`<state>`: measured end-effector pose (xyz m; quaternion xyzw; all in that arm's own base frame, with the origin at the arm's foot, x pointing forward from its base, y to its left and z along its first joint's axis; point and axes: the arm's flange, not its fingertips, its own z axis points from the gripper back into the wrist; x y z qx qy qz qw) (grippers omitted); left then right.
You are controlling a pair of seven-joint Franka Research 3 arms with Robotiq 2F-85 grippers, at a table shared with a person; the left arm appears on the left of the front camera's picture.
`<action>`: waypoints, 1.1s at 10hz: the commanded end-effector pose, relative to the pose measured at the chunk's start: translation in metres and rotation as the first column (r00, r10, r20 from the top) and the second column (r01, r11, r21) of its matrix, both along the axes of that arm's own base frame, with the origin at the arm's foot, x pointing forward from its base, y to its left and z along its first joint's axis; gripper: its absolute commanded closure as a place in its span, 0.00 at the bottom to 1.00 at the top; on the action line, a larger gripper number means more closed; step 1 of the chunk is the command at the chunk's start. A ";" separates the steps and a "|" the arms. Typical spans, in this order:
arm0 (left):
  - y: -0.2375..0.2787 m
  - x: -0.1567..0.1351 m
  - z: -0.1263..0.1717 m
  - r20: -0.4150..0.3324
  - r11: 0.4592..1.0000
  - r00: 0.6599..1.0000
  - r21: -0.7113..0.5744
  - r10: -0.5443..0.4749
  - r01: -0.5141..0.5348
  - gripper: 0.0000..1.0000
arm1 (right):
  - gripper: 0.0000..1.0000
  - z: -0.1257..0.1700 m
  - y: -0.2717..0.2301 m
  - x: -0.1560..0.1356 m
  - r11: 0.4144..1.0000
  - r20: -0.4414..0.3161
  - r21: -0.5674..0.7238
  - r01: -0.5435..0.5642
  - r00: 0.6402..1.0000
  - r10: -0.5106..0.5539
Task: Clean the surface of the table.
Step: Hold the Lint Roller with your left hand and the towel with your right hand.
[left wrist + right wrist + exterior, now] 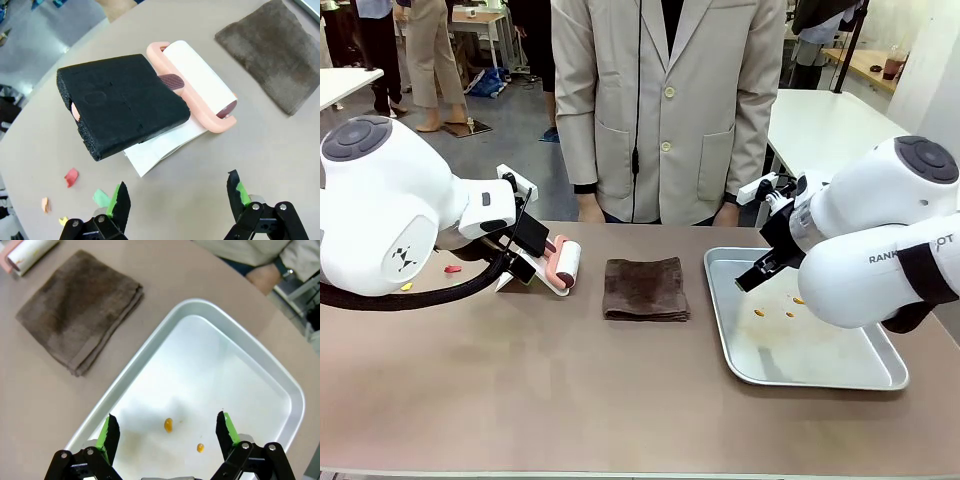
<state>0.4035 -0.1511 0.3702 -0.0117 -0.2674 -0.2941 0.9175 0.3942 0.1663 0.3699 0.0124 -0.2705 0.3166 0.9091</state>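
Early stage of the clean-up, by the look of it, on the tan table (520, 390), widest surface here and littered at its left end, with no tool lifted yet. Left gripper (177, 189): fingers spread wide, clamped on nothing, hanging just short of the black foam block (125, 102) over the handle of a pink-framed lint roller (197, 75), itself lying on a white stand (150, 157). Likely next: straddling the block squarely, closing, then rolling toward the coloured paper scraps (71, 176) strewn nearby. Right gripper (167, 424): likewise agape and empty, poised above the silver tray (145, 347), with orange bits (200, 447) inside. Between roller and tray: a folded brown cloth (645, 288), flat and untouched, a possible obstacle to any sweep across the middle. At the far edge: a person in a pale jacket (665, 110), both hands (588, 212) low by the rim.
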 end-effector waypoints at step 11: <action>0.177 -0.078 0.138 -0.132 0.752 0.990 -0.658 -0.055 -0.046 0.00 | 0.00 0.125 -0.134 -0.113 0.627 -0.427 0.671 0.396 0.897 -0.110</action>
